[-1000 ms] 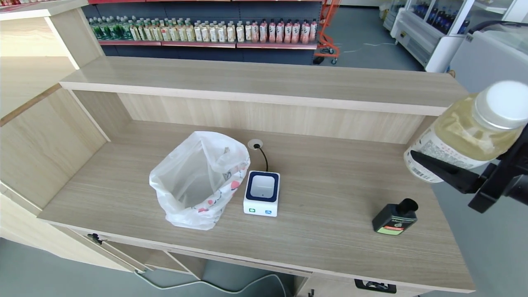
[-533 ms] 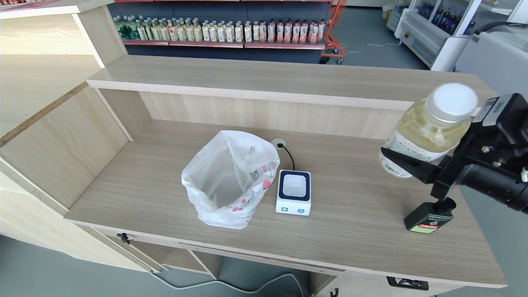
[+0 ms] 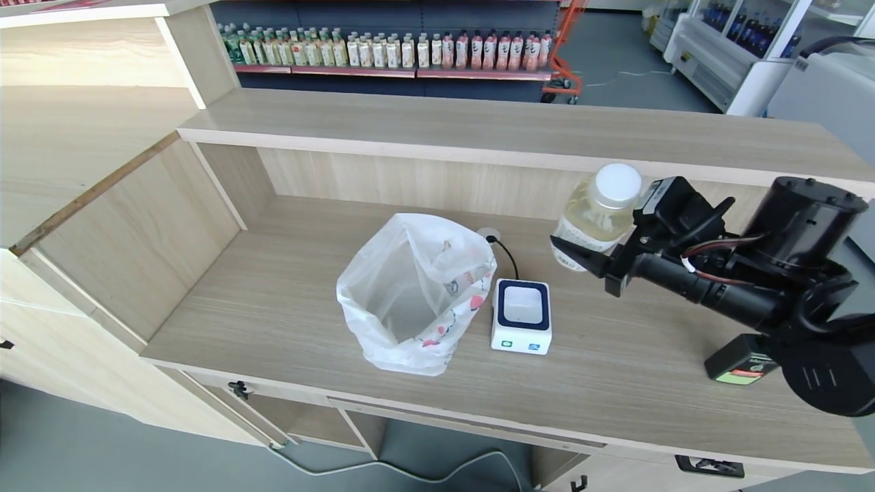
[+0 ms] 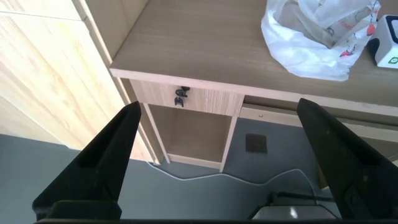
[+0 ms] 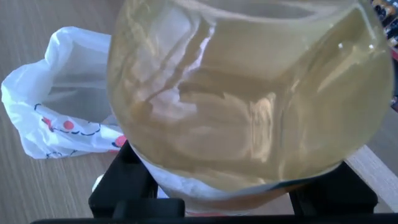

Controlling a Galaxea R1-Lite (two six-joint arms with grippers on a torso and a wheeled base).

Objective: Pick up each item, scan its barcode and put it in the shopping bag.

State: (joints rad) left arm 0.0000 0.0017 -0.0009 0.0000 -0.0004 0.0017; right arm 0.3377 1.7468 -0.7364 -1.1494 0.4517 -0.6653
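My right gripper (image 3: 585, 243) is shut on a clear bottle (image 3: 596, 215) of pale yellow drink with a white cap. It holds the bottle tilted in the air, just right of and behind the white barcode scanner (image 3: 521, 316). Close up, the bottle (image 5: 249, 106) hangs above the counter with the bag (image 5: 56, 118) beside it. The white shopping bag (image 3: 417, 294) stands open left of the scanner. A small black bottle (image 3: 740, 360) lies at the counter's right end, partly hidden by my arm. My left gripper (image 4: 224, 162) is open and holds nothing, raised in front of the counter's cabinet.
A raised wooden ledge (image 3: 478, 130) runs along the back of the counter, and a side wall (image 3: 137, 232) closes its left end. The scanner's black cable (image 3: 506, 256) runs to a hole in the counter. Bag (image 4: 317, 31) and scanner (image 4: 387, 46) sit near the front edge.
The head camera has turned, shifting the whole scene to the right. Beyond that, my right gripper has carried the bottle left and lower, from the counter's right end to close by the scanner.
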